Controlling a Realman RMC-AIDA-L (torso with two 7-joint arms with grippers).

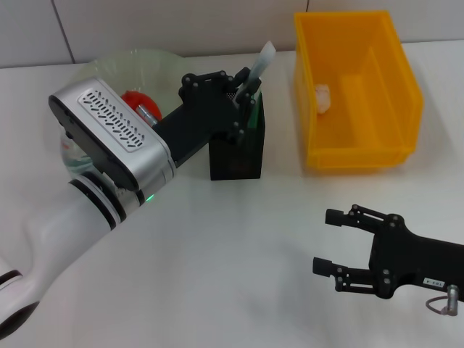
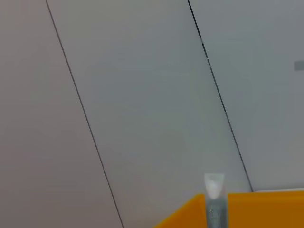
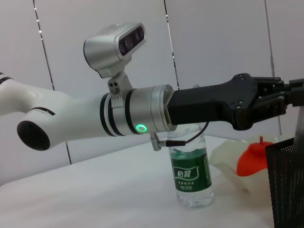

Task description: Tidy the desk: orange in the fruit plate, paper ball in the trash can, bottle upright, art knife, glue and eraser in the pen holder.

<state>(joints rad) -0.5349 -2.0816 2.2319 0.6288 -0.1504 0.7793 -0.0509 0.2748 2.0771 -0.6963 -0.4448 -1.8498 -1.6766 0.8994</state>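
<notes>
So it's a plain white table (image 1: 217, 261), and the black mesh pen holder (image 1: 237, 156) sits roughly mid-back on it, so I'll use that as the reference. Just beside the pen holder on the robot's right, a small gap away, is the big yellow trash can (image 1: 355, 156), standing flat on the table. On the other side of the pen holder is the pale-green fruit plate (image 1: 138, 58) with the wavy rim, mostly covered by the arm. From the right wrist view, the bottle (image 3: 191, 178) stands upright on the table past the fruit plate, on the far side from the pen holder. The tabletop in front of the pen holder is bare white.
</notes>
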